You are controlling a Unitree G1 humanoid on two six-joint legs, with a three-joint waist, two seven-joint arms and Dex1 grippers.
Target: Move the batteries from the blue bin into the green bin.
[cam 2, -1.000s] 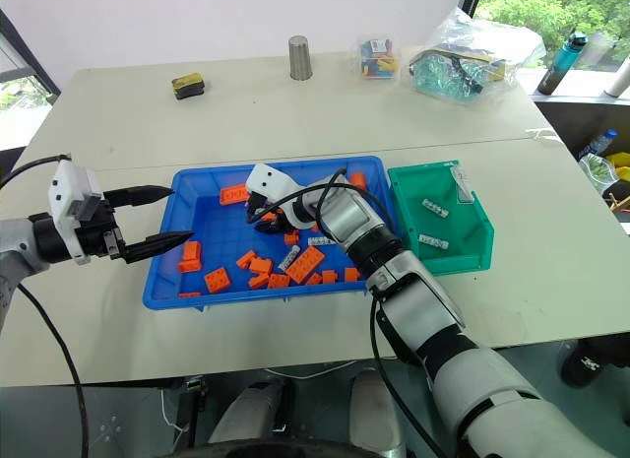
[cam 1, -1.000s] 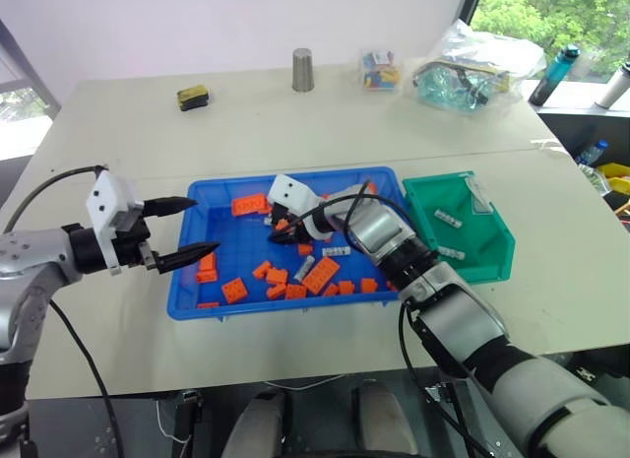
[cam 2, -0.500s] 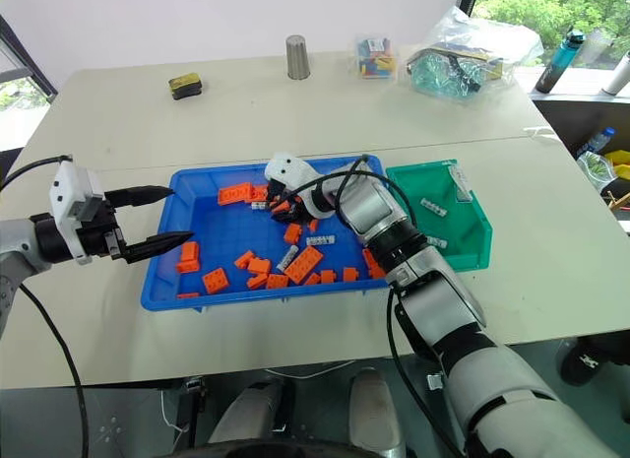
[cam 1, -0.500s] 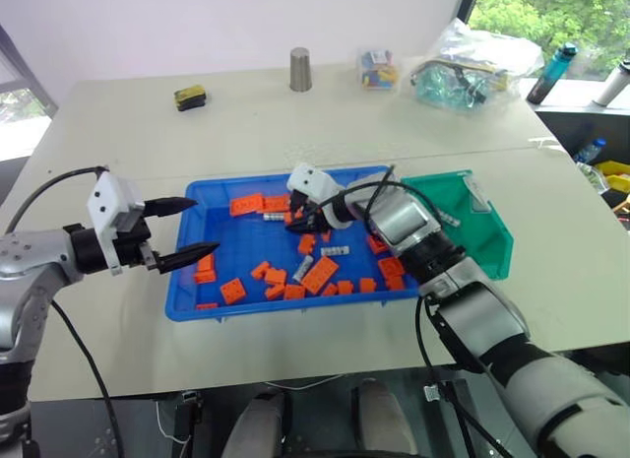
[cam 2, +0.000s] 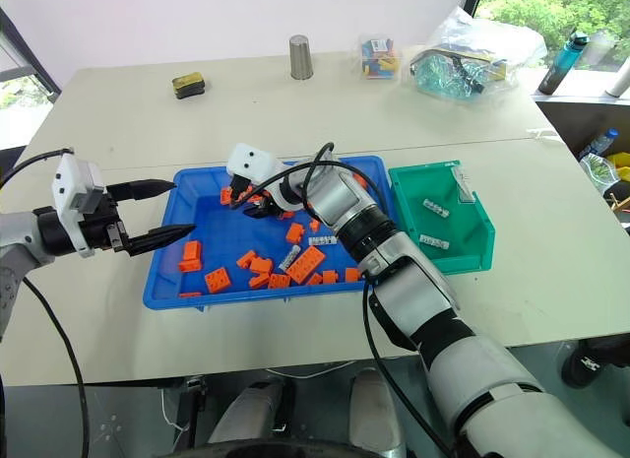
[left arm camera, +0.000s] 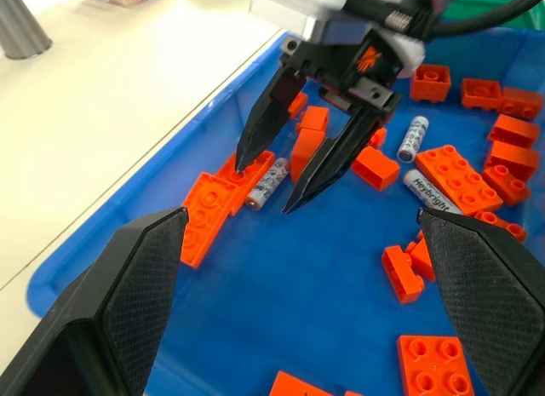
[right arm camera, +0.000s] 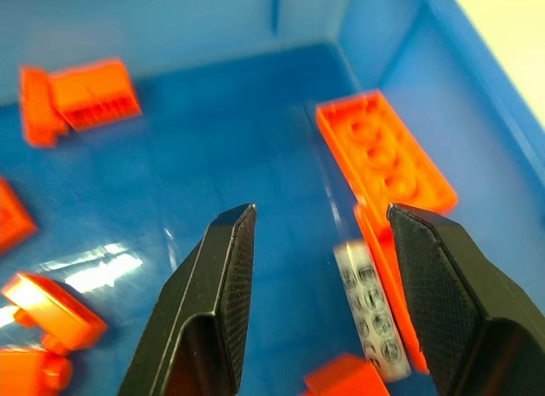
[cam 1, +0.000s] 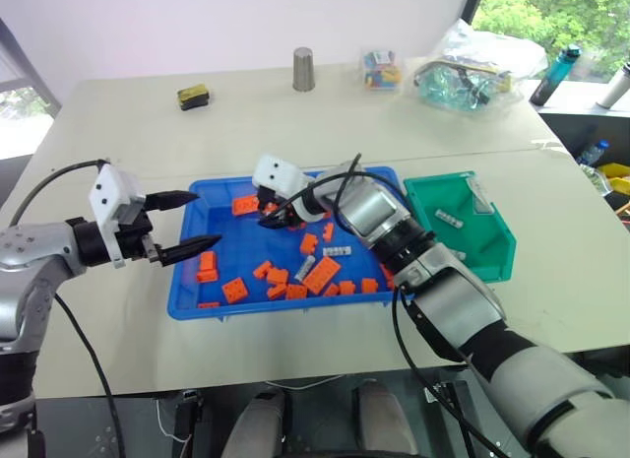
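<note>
The right gripper (left arm camera: 289,185), fingers spread and empty, hangs over the shallow blue plastic bin (cam 1: 187,277). A slim silver-white battery (left arm camera: 266,182) lies between its fingertips. The left gripper (cam 1: 197,224) hovers spread too.

A grey metal tumbler (cam 1: 303,70) stands upside down at the far side of the pale counter (cam 1: 295,123), beside a small clear bag of coloured pieces (cam 1: 380,70) and a larger crumpled clear plastic bag (cam 1: 475,62). A small black-and-yellow block (cam 1: 193,97) lies apart. Orange plastic toy bricks (cam 1: 320,275) lie scattered nearer.
</note>
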